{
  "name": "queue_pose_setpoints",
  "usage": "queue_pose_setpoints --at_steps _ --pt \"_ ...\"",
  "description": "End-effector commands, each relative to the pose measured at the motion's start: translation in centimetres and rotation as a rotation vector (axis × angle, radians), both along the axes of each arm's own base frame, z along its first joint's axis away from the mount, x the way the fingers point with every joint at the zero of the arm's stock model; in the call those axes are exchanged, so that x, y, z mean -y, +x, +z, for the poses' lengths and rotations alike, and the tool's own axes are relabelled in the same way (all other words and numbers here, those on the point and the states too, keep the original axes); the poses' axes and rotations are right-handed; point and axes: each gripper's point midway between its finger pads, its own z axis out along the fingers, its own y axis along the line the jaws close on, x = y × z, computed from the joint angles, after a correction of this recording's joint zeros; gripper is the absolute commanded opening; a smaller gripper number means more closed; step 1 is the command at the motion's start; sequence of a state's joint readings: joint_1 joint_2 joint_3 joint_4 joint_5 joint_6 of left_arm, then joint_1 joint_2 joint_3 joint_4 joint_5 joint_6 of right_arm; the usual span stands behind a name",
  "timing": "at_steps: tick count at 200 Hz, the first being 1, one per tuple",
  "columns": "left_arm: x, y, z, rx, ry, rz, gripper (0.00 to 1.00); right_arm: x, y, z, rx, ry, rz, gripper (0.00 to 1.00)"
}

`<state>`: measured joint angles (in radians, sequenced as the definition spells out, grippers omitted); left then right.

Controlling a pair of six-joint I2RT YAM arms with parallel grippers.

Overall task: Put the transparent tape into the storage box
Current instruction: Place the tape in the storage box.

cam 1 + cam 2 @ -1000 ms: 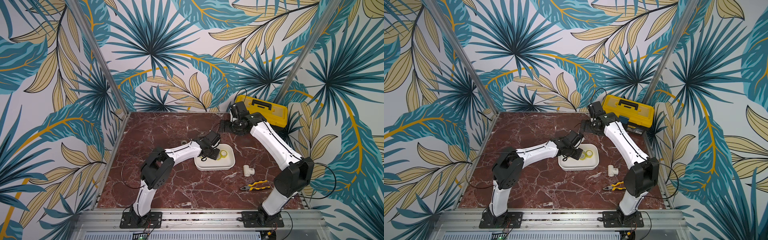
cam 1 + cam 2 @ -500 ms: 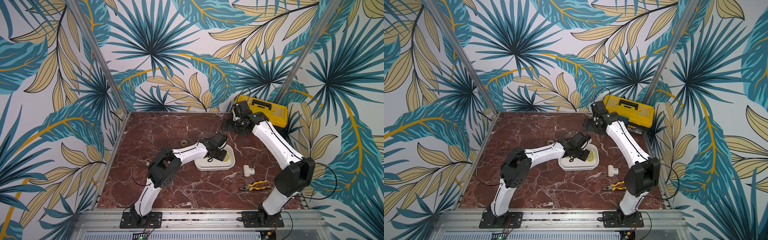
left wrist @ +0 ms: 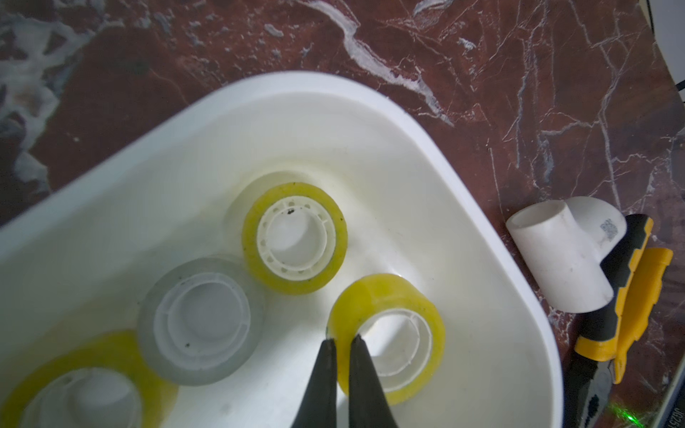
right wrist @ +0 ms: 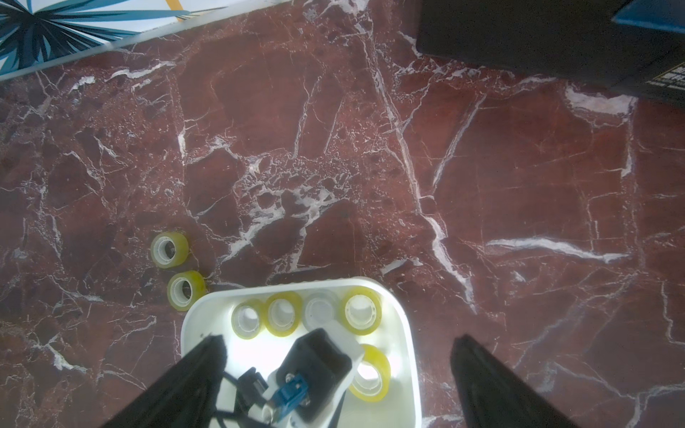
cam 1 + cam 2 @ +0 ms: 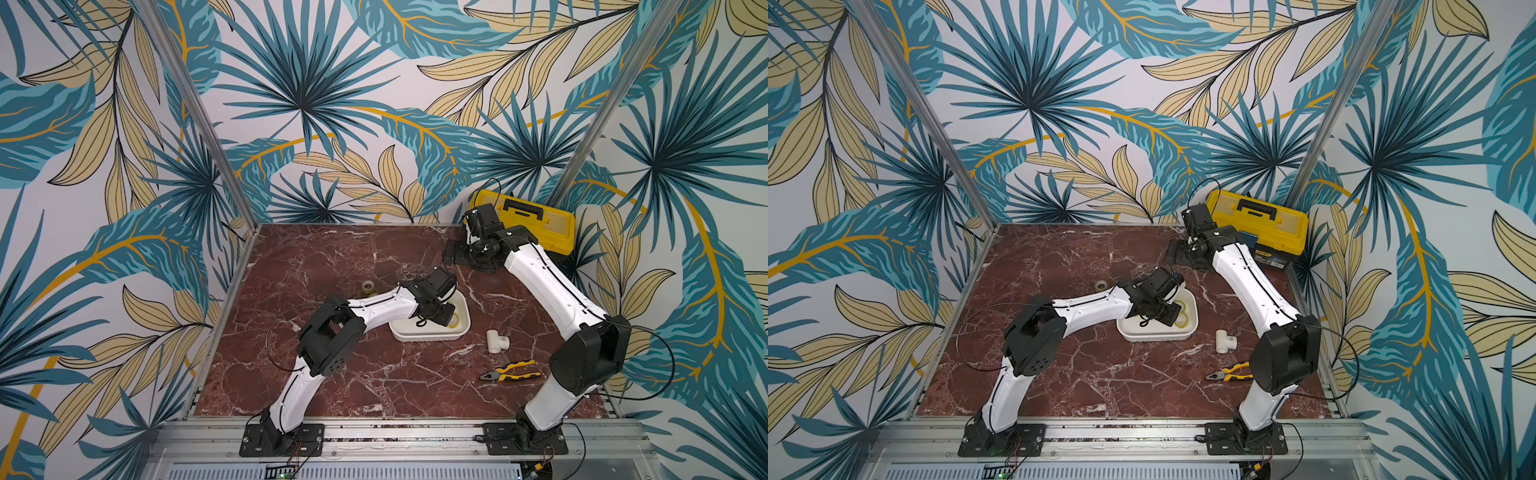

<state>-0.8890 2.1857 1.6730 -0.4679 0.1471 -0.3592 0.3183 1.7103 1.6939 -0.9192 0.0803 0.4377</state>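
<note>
**One more roll over the tub, waiting to be let go**

From where I stand, the left gripper (image 3: 343, 339) is over the storage box (image 3: 482, 207). Its two fingers are pressed almost together on the thin wall of a yellow roll of transparent tape (image 3: 385, 296); it seems that one finger is outside and one is inside the core. The roll hangs tilted, near the corner of the box closest to the white pipe fitting (image 3: 563, 255) and the pliers (image 3: 626, 296). I cannot tell whether it already touches the floor of the box.

Four other rolls (image 4: 283, 313) lie flat in a row inside the box. Two more rolls (image 4: 169, 249) lie on the marble table just beside the box, outside its rim. So I judge the task is a little more than half done.

To do this step well, I would bring the roll lower and keep it apart from its neighbours. Then I would open the fingers only enough for the wall to slip free, and lift straight up, so the inner finger does not pull the roll out again. The roll looks light, so it may cling to a finger or run on its edge.

The right gripper (image 5: 453, 254) holds nothing. Its fingers (image 4: 207, 355) stand wide apart above the far side of the table, near the yellow toolbox (image 5: 536, 220).
</note>
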Motion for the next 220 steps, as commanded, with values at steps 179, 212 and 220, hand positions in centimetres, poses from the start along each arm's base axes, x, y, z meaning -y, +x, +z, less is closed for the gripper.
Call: queue_pose_setpoints --at_steps 179,212,220 --pt "-0.6 1.1 7.2 0.148 -0.070 0.042 0.73 -0.5 -0.9 4.5 0.093 0.044 0.081 1.00" --pt "-2.6 1.0 8.7 0.169 -0.071 0.078 0.82 -1.4 -1.1 4.1 0.074 0.089 0.127 1.00" --pt "-3.1 1.0 8.8 0.169 -0.058 0.087 0.83 -1.8 -1.3 3.8 0.065 0.109 0.144 1.00"
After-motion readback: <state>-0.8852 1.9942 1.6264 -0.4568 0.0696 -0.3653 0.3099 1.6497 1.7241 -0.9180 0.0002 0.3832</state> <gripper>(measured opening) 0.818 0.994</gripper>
